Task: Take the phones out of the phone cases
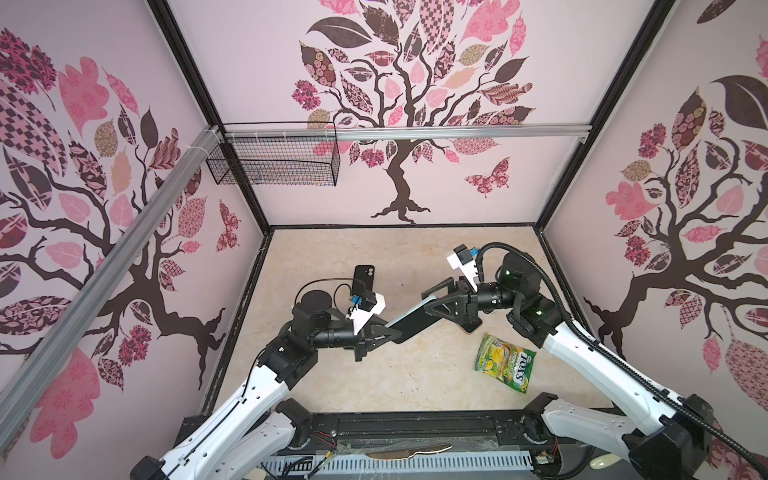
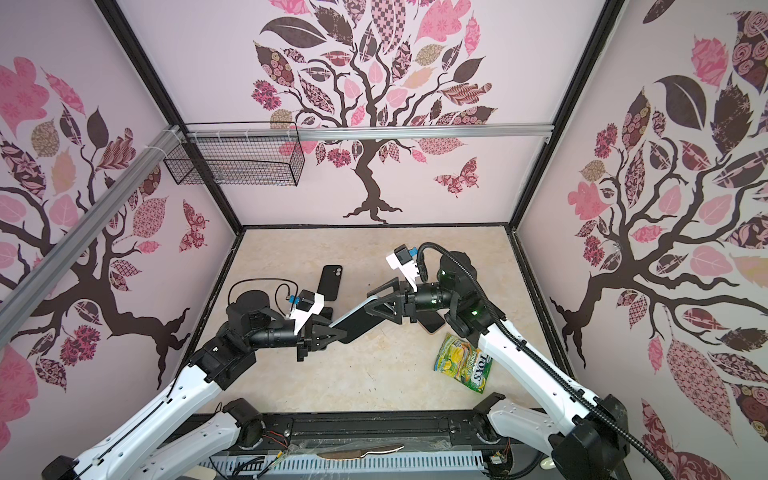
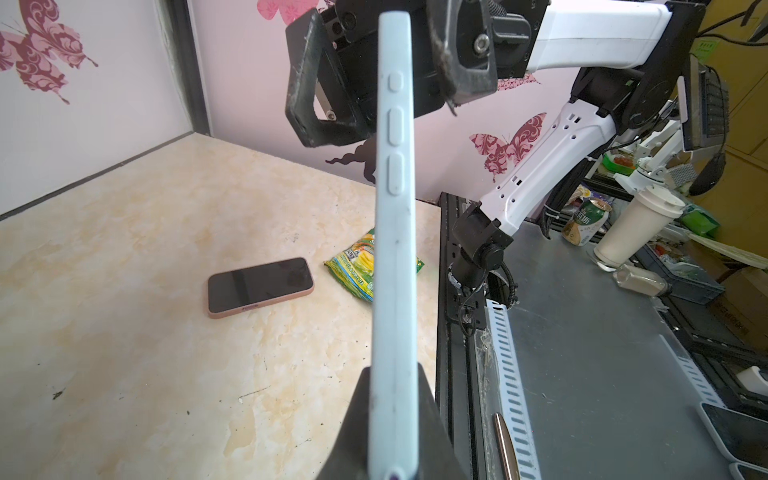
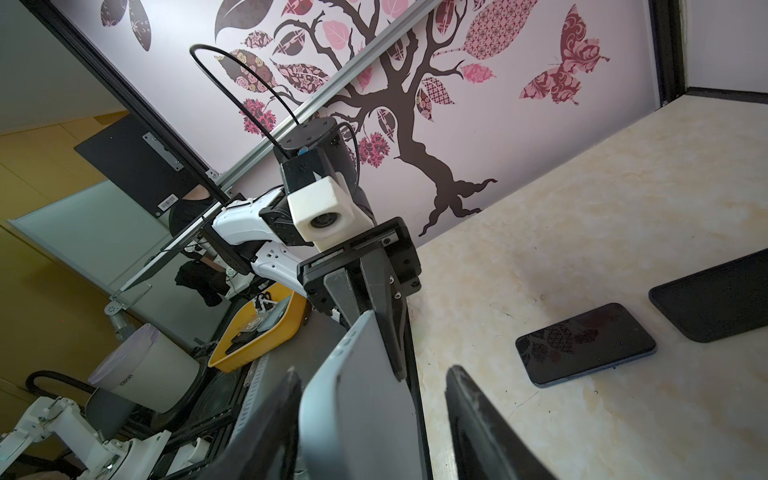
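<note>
Here, nearest the robot's base, a green sweets packet (image 1: 505, 363) lies on the marble-look tabletop (image 1: 415, 374). Just beyond it, above the tabletop's middle, the phone (image 1: 409, 320), seated in its pale blue phone case (image 3: 395, 249), hangs clear of the surface between the two arms. The left hand (image 1: 387, 331) is clamped tight on one end of the phone case; the right hand (image 1: 430, 305) straddles the other end, jaws parted, a gap showing on one side. A pink-cased handset (image 3: 260, 286) lies face up beneath the right arm. Farthest back, a black handset or cover (image 1: 364, 274), unclear which, lies camera side up.
</note>
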Motion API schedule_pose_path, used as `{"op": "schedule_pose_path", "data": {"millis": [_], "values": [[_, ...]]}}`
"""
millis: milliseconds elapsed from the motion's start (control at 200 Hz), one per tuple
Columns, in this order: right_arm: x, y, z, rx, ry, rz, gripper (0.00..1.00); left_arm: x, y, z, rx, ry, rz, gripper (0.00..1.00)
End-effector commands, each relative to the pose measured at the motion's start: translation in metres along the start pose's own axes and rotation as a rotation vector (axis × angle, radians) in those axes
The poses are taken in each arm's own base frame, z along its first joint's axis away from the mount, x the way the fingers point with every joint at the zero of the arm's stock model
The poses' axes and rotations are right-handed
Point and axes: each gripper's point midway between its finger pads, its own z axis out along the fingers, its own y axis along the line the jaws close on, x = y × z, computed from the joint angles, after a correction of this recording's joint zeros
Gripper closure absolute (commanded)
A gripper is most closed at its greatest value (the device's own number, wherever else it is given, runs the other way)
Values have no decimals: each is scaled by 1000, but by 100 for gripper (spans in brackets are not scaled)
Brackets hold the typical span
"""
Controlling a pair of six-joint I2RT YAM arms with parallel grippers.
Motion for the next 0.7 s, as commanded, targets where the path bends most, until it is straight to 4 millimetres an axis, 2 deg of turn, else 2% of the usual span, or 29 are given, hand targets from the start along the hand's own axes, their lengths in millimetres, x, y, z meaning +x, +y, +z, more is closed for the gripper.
{"op": "schedule_pose_path", "data": {"millis": [0, 95, 295, 695], "values": [[-13, 11, 2, -37, -18, -41, 42, -32, -11, -3, 34, -81, 89, 100], [-13, 11, 2, -38, -20, -39, 42, -31, -12, -3, 38, -82, 91, 100], [-12, 11, 2, -43, -19, -34, 50, -31, -11, -3, 35, -83, 92, 100], [-13, 12, 3, -55, -22, -15, 48, -30, -12, 0, 40, -80, 94, 100]]}}
